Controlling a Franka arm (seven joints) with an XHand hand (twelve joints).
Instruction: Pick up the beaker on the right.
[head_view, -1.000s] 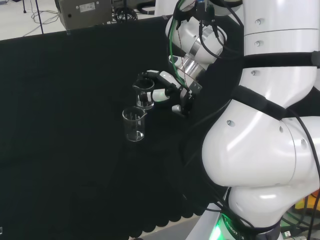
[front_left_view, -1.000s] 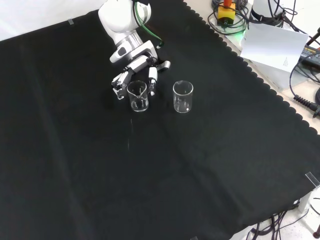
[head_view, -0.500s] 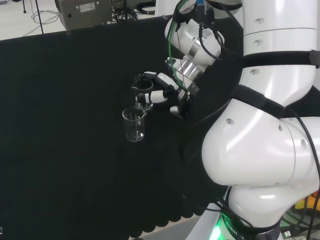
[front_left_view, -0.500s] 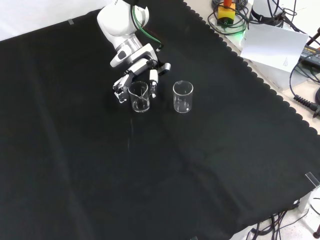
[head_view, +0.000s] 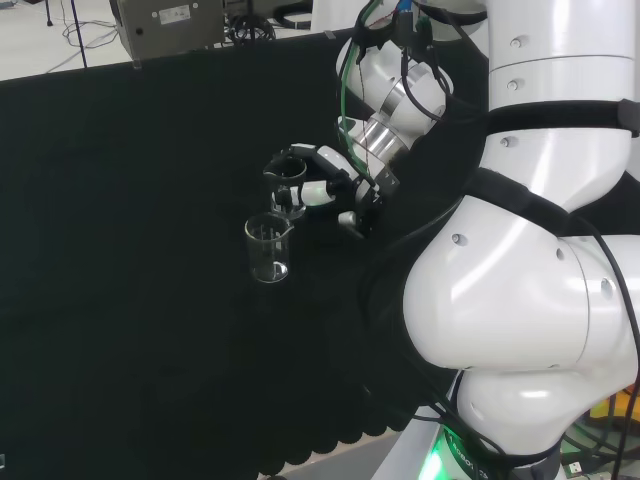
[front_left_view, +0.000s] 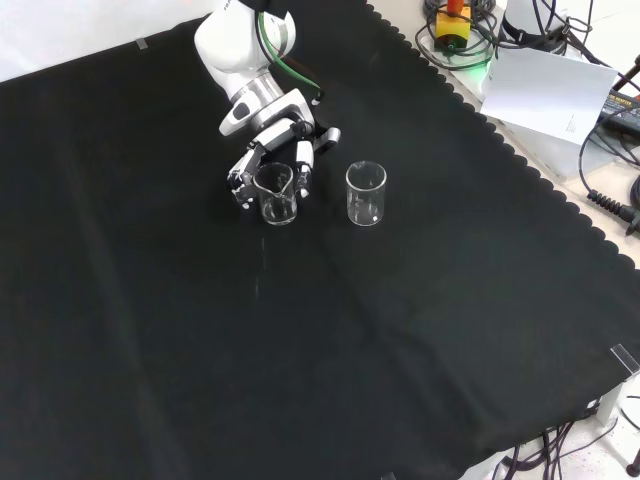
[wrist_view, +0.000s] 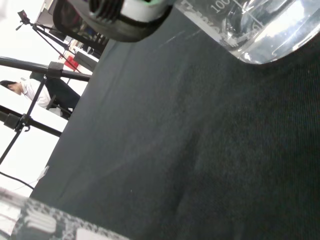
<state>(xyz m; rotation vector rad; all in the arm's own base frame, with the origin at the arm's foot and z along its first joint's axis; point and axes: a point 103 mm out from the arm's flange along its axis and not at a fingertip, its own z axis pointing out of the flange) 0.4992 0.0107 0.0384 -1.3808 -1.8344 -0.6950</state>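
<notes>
A black cloth (head_view: 130, 200) covers the bench, with cables and equipment at the room's edges beyond it.

Head view: the white arm (head_view: 520, 260) reaches leftward, and the hand (head_view: 325, 188) has its fingers curled round a clear glass beaker (head_view: 288, 190). A second beaker (head_view: 268, 250) stands just beside it, nearer the camera, apart from the hand.

Front view: the hand (front_left_view: 270, 165) comes down from the top and wraps the left beaker (front_left_view: 277, 194), with fingers showing on both sides of the glass. The right beaker (front_left_view: 366, 193) stands free on the cloth (front_left_view: 330, 330), near the hand but untouched. The held beaker looks to be at or just above the cloth; whether it has left the surface cannot be told.

Wrist view: the base of the beaker (wrist_view: 260, 30) sits close to the camera, with a dark fingertip (wrist_view: 120, 15) alongside it and bare cloth (wrist_view: 200, 150) beneath.

The step in hand appears to be the grasp, closing on a beaker before a lift. The hand holds the one at the left in the front view. The next move calls for a straight, upright lift, keeping clear of the neighbouring beaker.
</notes>
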